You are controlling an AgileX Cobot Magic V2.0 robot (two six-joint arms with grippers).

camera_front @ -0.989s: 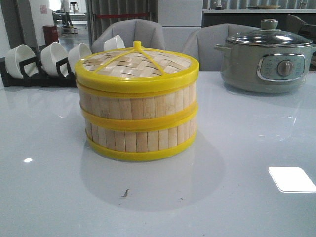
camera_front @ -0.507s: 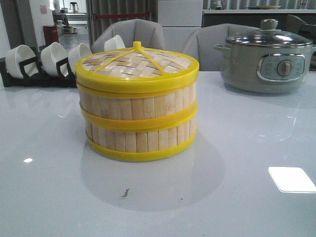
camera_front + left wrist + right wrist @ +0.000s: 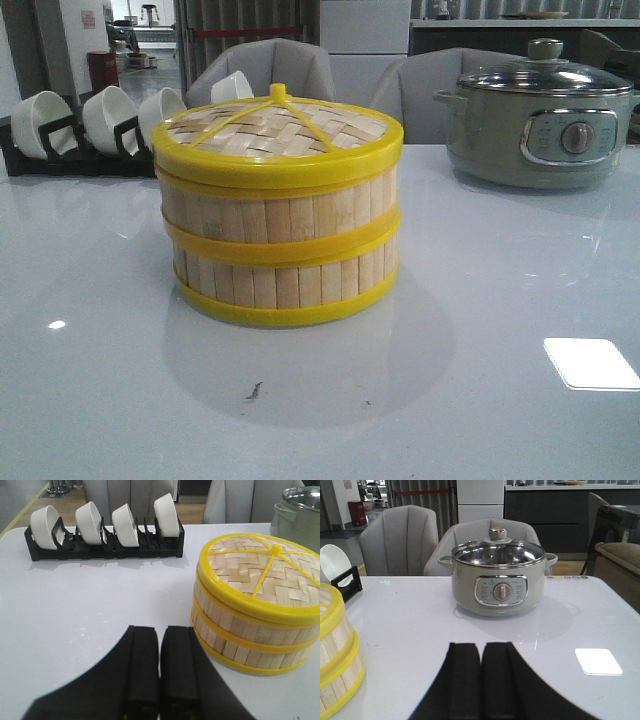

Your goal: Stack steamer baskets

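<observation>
**Steamer stack stands complete on the tabletop, both claws closed and empty**

The steamer baskets (image 3: 278, 255) sit as one neat column toward the left-centre of the pale, glossy tabletop (image 3: 480, 400) in the front view. Two tiers with bamboo-slat walls rest one on the other, their yellow rims lined up, and the woven lid (image 3: 277, 135) sits flat on top with its yellow knob at the centre. The column stands upright, with no tilt and no visible offset between tiers.

Behind it to the left, a black rack (image 3: 60, 150) holds white bowls (image 3: 108, 115) on edge, well apart from the stack. To the right and farther back stands a grey-green electric pot (image 3: 540, 125) under a glass lid, also well apart from the baskets. Grey chairs (image 3: 270, 65) stand behind the tabletop's far edge.

Neither arm appears in the front view. In the left wrist view the left claw (image 3: 159, 667) has its two black fingers pressed together with nothing between them; the stack (image 3: 255, 605) lies just beside it, not touching. In the right wrist view the right claw (image 3: 480, 677) is likewise closed tight on nothing, pointing toward the pot (image 3: 497, 580), with the edge of the stack (image 3: 337, 650) off to one side.
</observation>
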